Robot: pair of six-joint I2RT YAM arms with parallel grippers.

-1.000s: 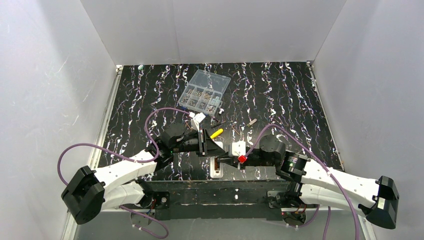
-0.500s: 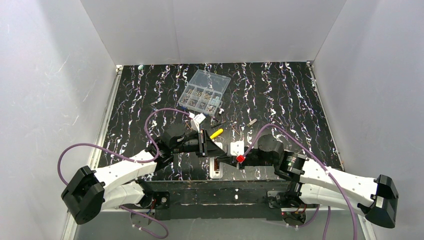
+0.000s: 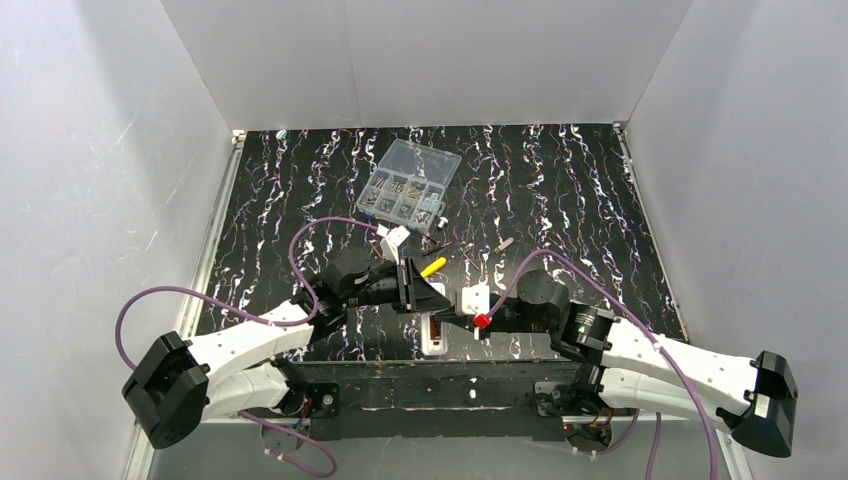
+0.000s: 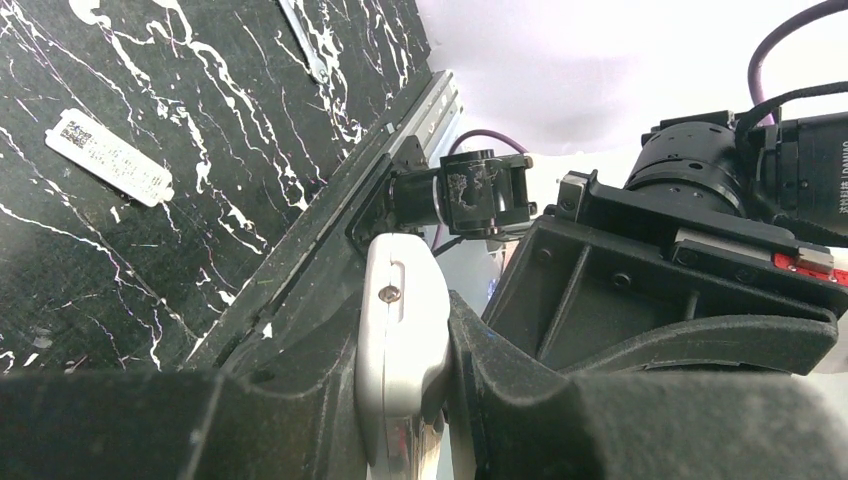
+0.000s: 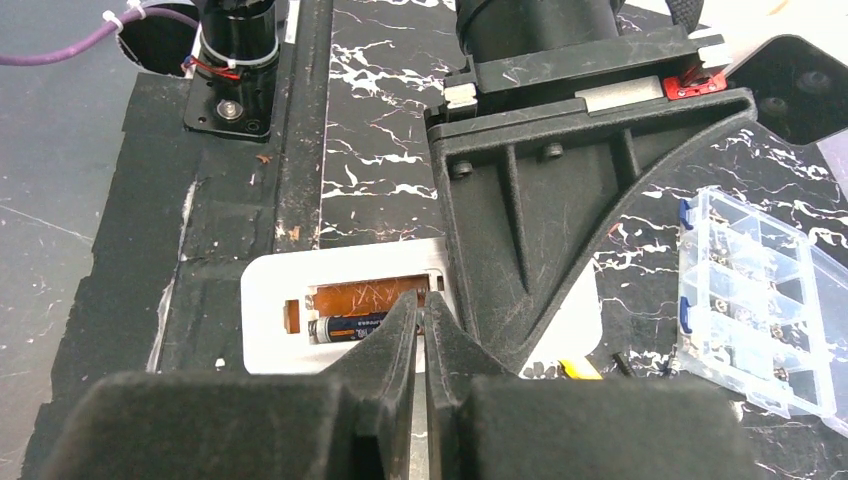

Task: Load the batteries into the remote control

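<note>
The white remote control (image 3: 433, 338) lies at the table's near edge with its battery bay open. In the right wrist view the remote (image 5: 270, 345) shows one dark battery (image 5: 345, 327) in the lower slot; the orange upper slot (image 5: 360, 298) is empty. My left gripper (image 3: 422, 298) is shut on the remote's far half, and it shows edge-on between the jaws in the left wrist view (image 4: 398, 320). My right gripper (image 5: 423, 318) is shut, its tips at the bay's right end over the battery. It also shows in the top view (image 3: 445, 321).
A clear compartment box (image 3: 413, 182) of small metal parts sits further back, also in the right wrist view (image 5: 760, 300). A yellow-handled screwdriver (image 3: 433, 266) lies just beyond the left gripper. A small cylinder (image 3: 505, 243) lies to its right. A white label (image 4: 108, 157) is on the black table.
My right gripper has shifted slightly at the remote's bay. The left gripper and the remote have stayed put.
</note>
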